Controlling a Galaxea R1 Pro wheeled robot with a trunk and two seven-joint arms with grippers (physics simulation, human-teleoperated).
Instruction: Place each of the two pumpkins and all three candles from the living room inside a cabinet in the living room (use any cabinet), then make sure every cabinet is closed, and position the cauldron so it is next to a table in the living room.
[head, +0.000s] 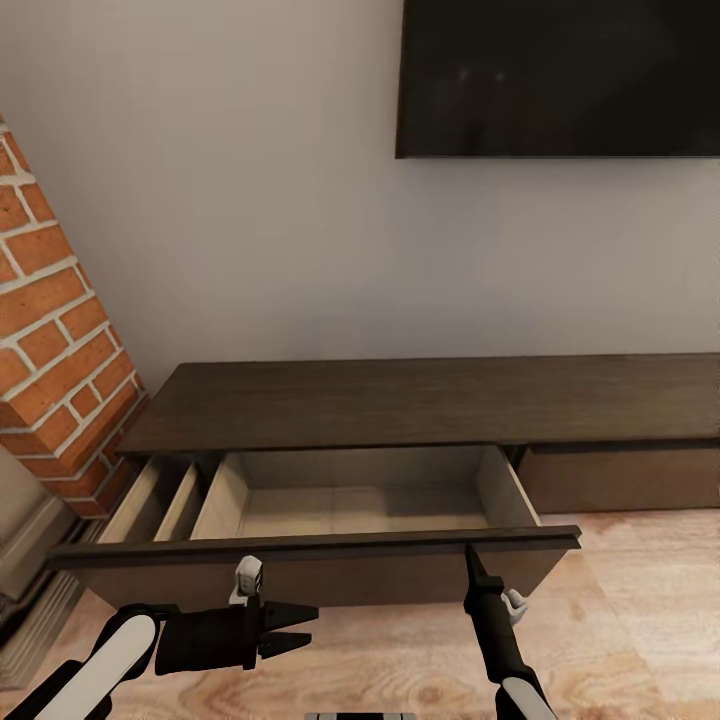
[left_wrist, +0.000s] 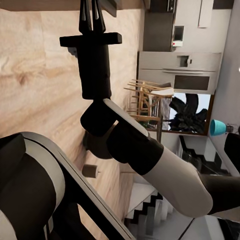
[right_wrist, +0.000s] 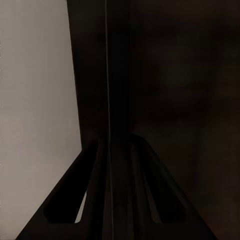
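The right hand (head: 470, 556), fingers together, grips the open cabinet (head: 400, 400) drawer front (head: 300, 548); loading comes next

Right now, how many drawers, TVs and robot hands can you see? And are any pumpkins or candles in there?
Open drawers: 1, no pumpkins or candles visible inside
Shut drawer fronts: 1
TVs: 1
Grippers: 2, the left gripper and the right gripper
Pumpkins: 0
Candles: 0
Total: 5
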